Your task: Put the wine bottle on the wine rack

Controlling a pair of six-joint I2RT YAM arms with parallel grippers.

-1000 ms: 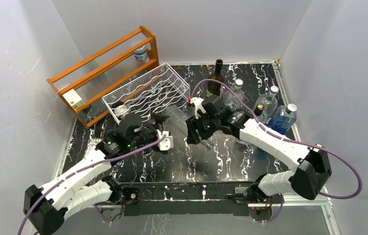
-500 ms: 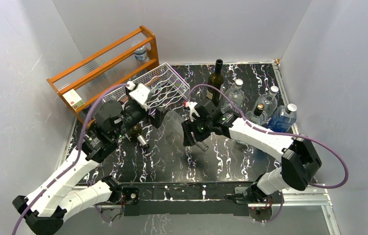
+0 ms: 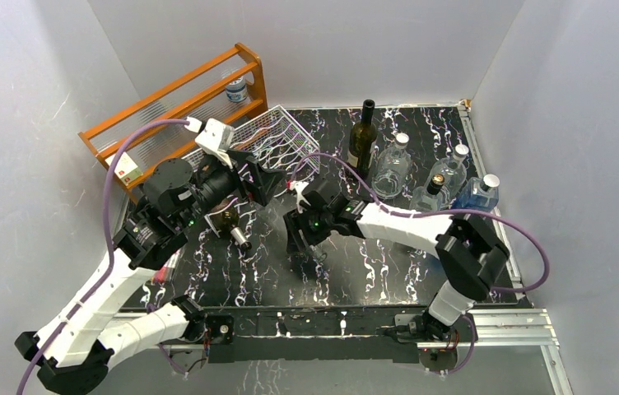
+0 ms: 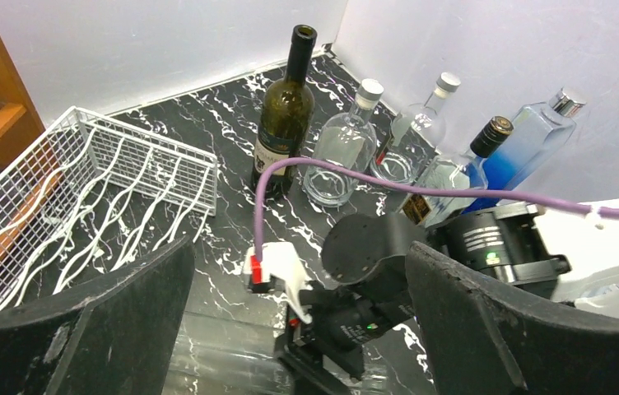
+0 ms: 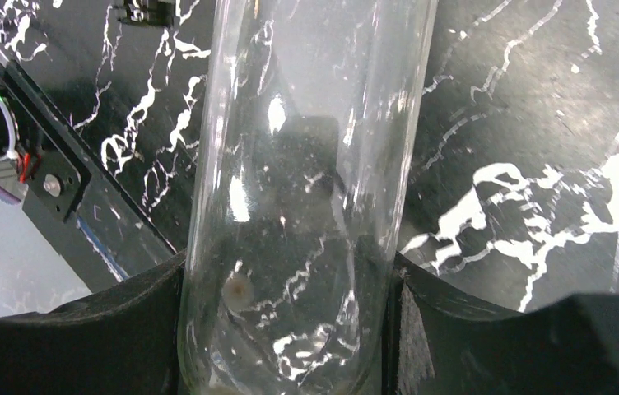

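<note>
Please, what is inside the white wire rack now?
A dark bottle shows in the rack, its silvery neck sticking out. The left claw covers some of the rack, so that part is unknown.

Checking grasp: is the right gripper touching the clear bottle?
Touching. Right wrist view: the right gripper has both fingers flush against the clear bottle, no gap.

Left gripper (image 3: 258,176): risen from centre-left of frame to upper left, beside rack (image 3: 283,130) corner. Right gripper (image 3: 300,239), carrying clear bottle (image 5: 290,206): shifted left and down, toward centre.
</note>
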